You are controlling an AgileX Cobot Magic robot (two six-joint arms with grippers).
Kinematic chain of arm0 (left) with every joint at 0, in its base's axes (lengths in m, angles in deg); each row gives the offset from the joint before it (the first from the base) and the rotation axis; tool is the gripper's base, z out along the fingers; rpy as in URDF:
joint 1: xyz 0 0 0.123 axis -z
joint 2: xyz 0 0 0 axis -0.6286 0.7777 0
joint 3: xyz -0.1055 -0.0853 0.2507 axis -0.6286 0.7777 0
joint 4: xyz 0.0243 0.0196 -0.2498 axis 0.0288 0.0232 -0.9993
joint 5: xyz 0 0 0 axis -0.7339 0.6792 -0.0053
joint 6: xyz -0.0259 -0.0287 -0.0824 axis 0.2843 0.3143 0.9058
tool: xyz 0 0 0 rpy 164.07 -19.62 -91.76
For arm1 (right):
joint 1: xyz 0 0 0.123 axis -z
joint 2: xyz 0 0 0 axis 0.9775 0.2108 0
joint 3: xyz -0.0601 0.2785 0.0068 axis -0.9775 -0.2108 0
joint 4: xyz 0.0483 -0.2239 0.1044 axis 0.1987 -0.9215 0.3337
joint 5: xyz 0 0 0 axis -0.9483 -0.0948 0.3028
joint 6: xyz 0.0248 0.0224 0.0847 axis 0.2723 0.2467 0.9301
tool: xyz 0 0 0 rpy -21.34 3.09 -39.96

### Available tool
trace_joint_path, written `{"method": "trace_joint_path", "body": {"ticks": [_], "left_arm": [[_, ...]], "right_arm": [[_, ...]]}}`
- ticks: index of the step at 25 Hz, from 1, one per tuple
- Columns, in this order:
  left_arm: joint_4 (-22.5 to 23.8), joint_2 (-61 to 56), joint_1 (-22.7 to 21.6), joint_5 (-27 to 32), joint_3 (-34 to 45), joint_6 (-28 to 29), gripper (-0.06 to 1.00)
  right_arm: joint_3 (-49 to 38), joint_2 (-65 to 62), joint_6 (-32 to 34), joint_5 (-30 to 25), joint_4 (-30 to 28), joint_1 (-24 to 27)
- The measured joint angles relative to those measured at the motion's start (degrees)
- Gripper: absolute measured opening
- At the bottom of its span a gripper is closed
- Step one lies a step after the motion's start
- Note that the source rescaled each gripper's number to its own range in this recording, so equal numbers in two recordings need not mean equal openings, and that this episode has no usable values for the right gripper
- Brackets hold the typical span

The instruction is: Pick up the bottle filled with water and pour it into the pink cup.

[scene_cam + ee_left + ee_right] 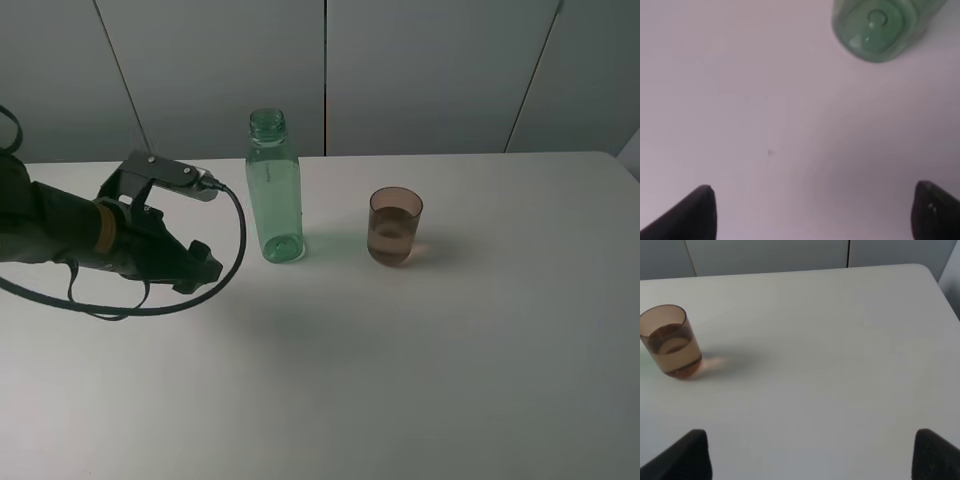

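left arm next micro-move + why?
Probably ease the left gripper back from the bottle. Its jaws stand wide open with nothing between them, and the bottle stands upright just ahead, apart from the fingertips, beside the pink cup.

The left arm (60,240) is a dark, nearly black tube ringed by a tan band, with a grey angular camera bracket (160,175) on top. A black cable (238,245) loops from the bracket around the left gripper (205,268), whose matte black fingers (690,215) have blunt tips; the right gripper's fingers (682,457) match.
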Motion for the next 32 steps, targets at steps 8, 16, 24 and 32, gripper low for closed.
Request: {"method": "trace_joint_path", "body": {"ticks": [8,16,24,32], "left_arm": [[-12.77,-22.82,2.07,33.6,2.45,-7.73,0.97],[-31.19,-46.02,1.45,55.99,2.48,-22.36,0.97],[-33.14,-68.87,-11.61,66.01,3.66,-29.03,0.97],[-34.74,-86.52,-25.64,65.32,3.9,-36.3,0.97]], "right_arm": [[0.0,0.0,0.0,0.0,0.0,0.0],[0.0,0.0,0.0,0.0,0.0,0.0],[0.0,0.0,0.0,0.0,0.0,0.0],[0.0,0.0,0.0,0.0,0.0,0.0]]}}
